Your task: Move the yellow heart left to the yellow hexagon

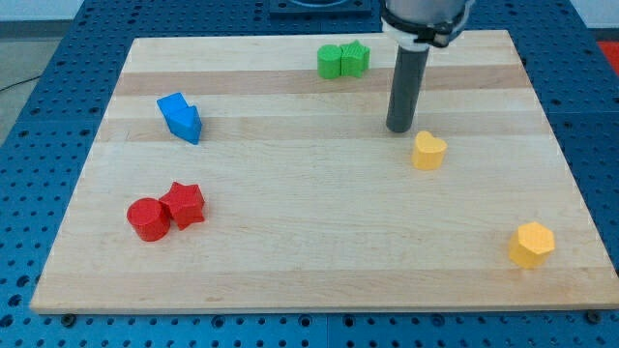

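The yellow heart (428, 151) lies right of the board's middle. The yellow hexagon (532, 244) sits near the board's lower right corner, well below and to the right of the heart. My tip (399, 129) rests on the board just above and to the left of the yellow heart, a small gap apart from it.
A green cylinder (330, 61) and a green star (355, 58) touch each other near the top edge. Two blue blocks (181, 117) sit together at upper left. A red cylinder (148, 218) and a red star (184, 204) touch at lower left. The wooden board (290, 271) lies on a blue perforated table.
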